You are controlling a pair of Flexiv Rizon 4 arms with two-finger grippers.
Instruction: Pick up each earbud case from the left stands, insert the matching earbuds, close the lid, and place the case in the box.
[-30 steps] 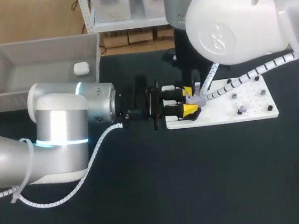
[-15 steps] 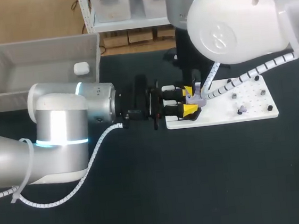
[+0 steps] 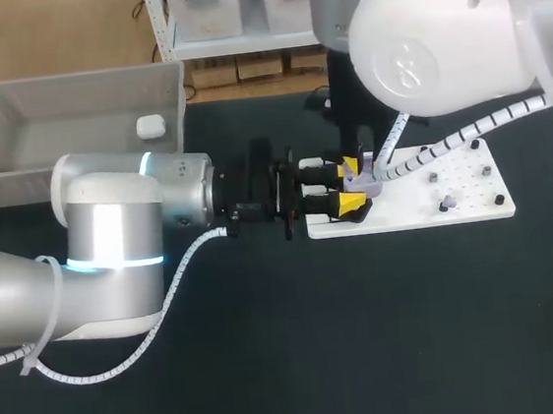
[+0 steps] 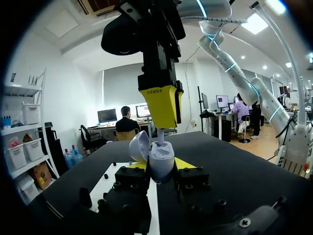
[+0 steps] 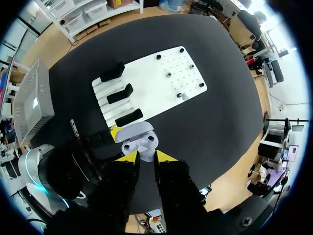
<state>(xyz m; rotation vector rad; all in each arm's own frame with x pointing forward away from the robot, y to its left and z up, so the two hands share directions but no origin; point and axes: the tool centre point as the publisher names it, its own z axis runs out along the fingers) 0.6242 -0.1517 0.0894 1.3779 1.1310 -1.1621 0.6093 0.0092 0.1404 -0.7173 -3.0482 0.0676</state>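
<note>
My left gripper (image 3: pixel 351 188) reaches in from the left, shut on a lavender earbud case (image 3: pixel 369 186) held just over the white board's (image 3: pixel 424 201) left end. The case (image 4: pixel 161 157) stands between the left gripper's yellow fingertips (image 4: pixel 185 163) with its lid (image 4: pixel 139 146) hinged open. My right gripper (image 4: pixel 161 110) comes straight down over it, shut on a pale earbud (image 4: pixel 160 135) whose lower end sits in the case's opening. The right wrist view looks down past my right gripper (image 5: pixel 145 157) onto the open case (image 5: pixel 138 137).
Three black stands (image 5: pixel 120 93) line the board's (image 5: pixel 161 73) near end; one small earbud sits on a peg further along. A grey basket (image 3: pixel 13 146) at the table's back left holds a white case (image 3: pixel 150 127).
The right arm has shifted very slightly; both grippers and the open case stay where they were.
</note>
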